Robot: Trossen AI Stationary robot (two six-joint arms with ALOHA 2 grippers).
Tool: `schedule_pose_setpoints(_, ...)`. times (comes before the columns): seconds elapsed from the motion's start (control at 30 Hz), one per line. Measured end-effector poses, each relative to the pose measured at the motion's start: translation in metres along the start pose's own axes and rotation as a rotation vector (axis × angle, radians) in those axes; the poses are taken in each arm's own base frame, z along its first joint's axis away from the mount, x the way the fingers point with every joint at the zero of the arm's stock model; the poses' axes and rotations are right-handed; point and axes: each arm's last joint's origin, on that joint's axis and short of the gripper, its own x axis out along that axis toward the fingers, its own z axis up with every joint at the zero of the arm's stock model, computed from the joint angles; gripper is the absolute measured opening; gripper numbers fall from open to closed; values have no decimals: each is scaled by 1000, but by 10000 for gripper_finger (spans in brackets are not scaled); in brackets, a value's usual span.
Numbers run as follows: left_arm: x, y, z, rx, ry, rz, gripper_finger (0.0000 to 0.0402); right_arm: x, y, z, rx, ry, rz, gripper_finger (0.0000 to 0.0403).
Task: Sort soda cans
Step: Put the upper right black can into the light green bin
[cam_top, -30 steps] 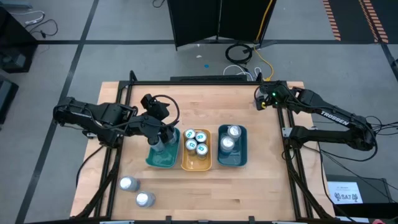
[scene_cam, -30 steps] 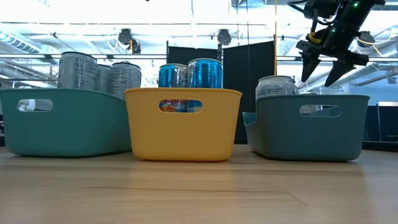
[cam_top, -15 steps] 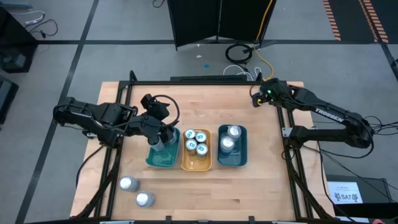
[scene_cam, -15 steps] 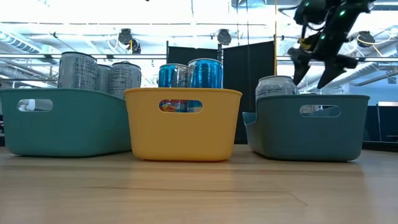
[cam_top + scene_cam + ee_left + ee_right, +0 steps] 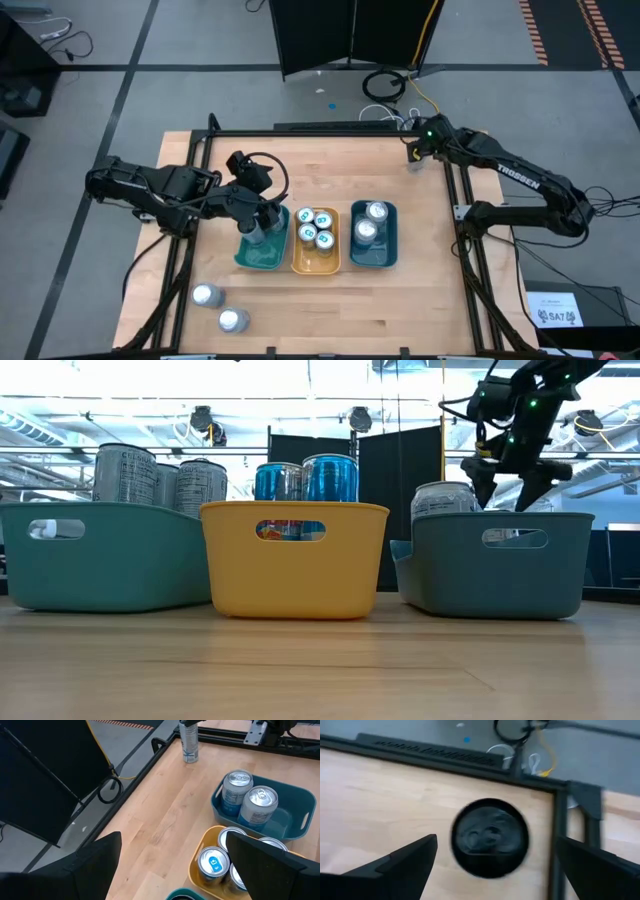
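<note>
A soda can with a dark top [image 5: 490,837] stands upright on the table near the far right corner [image 5: 189,745]. My right gripper [image 5: 503,495] hangs open just above it, one finger on either side, apart from it. My left gripper [image 5: 262,218] stays open above the teal tray [image 5: 262,262], which holds cans [image 5: 125,475]. The orange tray [image 5: 296,250] holds several blue-marked cans [image 5: 315,228]. The blue tray [image 5: 352,240] holds two silver-topped cans [image 5: 370,222]. Two more cans [image 5: 205,295] [image 5: 232,320] stand on the table at the near left.
The three trays sit side by side in the middle of the table. A black frame rail [image 5: 560,820] runs along the far and right edges close to the corner can. Bare wood lies between the trays and the far edge.
My right gripper has swung toward the table's far edge and sunk a little, and now hangs over the can in the far right corner. The left arm and all the cans have kept still.
</note>
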Motion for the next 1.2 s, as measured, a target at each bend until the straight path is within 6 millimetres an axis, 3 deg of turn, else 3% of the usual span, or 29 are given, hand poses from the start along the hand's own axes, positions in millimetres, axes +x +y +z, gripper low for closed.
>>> schedule_pose_setpoints(0.43,0,0,0,4,1,0,369,28,-3,7,-14,108,24,379)
schedule_pose_setpoints(0.57,0,0,0,4,1,1,369,37,-1,8,-31,143,33,345)
schedule_pose_setpoints(0.73,0,0,0,4,1,1,369,40,0,7,-39,150,30,275)
schedule_pose_setpoints(0.83,0,0,0,4,1,0,369,38,0,8,-44,144,34,237)
schedule_pose_setpoints(1.03,0,0,0,4,0,0,369,24,-3,5,-49,119,52,237)
schedule_pose_setpoints(1.2,0,0,0,2,-2,-1,369,-7,-10,0,-20,55,112,237)
